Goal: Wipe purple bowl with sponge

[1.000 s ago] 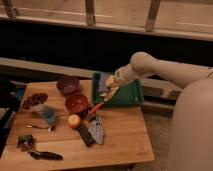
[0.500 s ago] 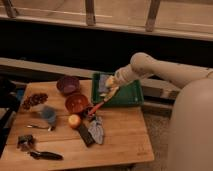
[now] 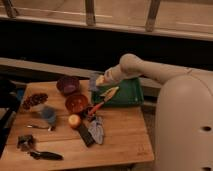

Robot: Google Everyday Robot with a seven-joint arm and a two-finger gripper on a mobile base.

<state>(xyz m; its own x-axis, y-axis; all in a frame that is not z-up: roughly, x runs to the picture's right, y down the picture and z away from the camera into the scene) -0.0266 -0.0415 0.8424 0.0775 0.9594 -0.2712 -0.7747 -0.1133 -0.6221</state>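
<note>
Camera view, all places given rel. to the purple bowl (image 3: 67, 85).

The purple bowl sits upright near the back edge of the wooden table (image 3: 125, 145), toward its left half. The inside looks dark; can't tell if anything is in it.

The gripper (image 3: 98, 80) hangs just right of the purple bowl, at about the same height in the frame – near it, not touching. Grip state: shut, apparently on something thin. A blue-grey patch (image 3: 93, 79) shows at the gripper on the side facing the bowl; whether that's the sponge can't be told. The arm (image 3: 135, 67) runs off to the right and joins the pale robot body (image 3: 185, 120), far right of the bowl.

- Green tray (image 3: 125, 92): right of the bowl, beyond the gripper, w/ a yellow-green item (image 3: 110, 91) on its near-left part.
- Orange bowl (image 3: 76, 102): just in front of the purple bowl, a bit right.
- Orange-handled tool (image 3: 97, 106): front-right, lying aslant btw. the orange bowl and the tray.
- Round orange fruit (image 3: 74, 120): straight in front, past the orange bowl.
- Grey cloth (image 3: 96, 129) and dark block (image 3: 85, 135): further front-right.
- Dark red pile (image 3: 34, 100): left and slightly front.
- Blue cup (image 3: 48, 115): front-left – a spoon (image 3: 37, 127) beyond it.
- Black-handled tool (image 3: 45, 155): far front-left, at the table's near edge.
</note>
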